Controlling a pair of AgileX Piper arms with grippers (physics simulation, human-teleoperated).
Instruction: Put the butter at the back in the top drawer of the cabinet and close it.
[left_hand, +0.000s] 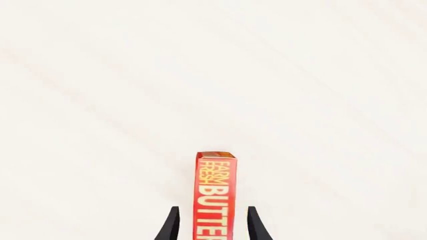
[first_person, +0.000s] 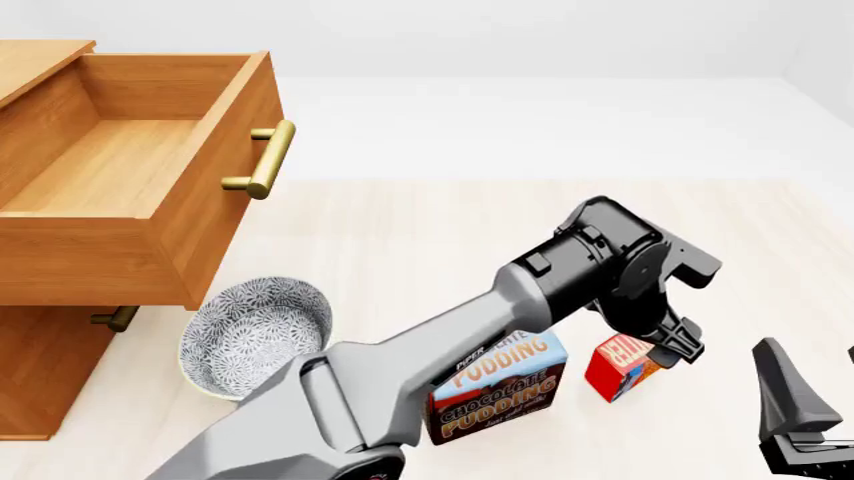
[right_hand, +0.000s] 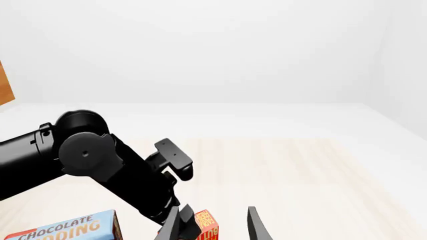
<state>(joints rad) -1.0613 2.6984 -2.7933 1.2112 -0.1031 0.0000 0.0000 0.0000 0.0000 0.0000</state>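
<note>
- The butter (first_person: 625, 366) is found on the table (first_person: 441, 230), standing on edge at about 4 o'clock in the front view, just right of the Chocolate Pudding box (first_person: 505, 390).
- The left gripper (left_hand: 213, 222) is positioned over the butter, one finger (left_hand: 169, 226) on each side of the red box (left_hand: 215, 195); a narrow gap is seen on both sides in the left wrist view, so the fingers are spread and no pinch is made.
- The left arm (first_person: 441, 350) is extended from 7 o'clock across the pudding box to the butter.
- The top drawer (first_person: 134, 180) of the cabinet (first_person: 40, 370) is pulled out at 10 o'clock; its brass handle (first_person: 267, 160) faces right.
- A patterned bowl (first_person: 254, 335) is noted on the table just below the drawer, at about 8 o'clock.
- The right gripper (right_hand: 213, 225) is held low at 5 o'clock, apart from the butter, with fingers spread and nothing between them.
</note>
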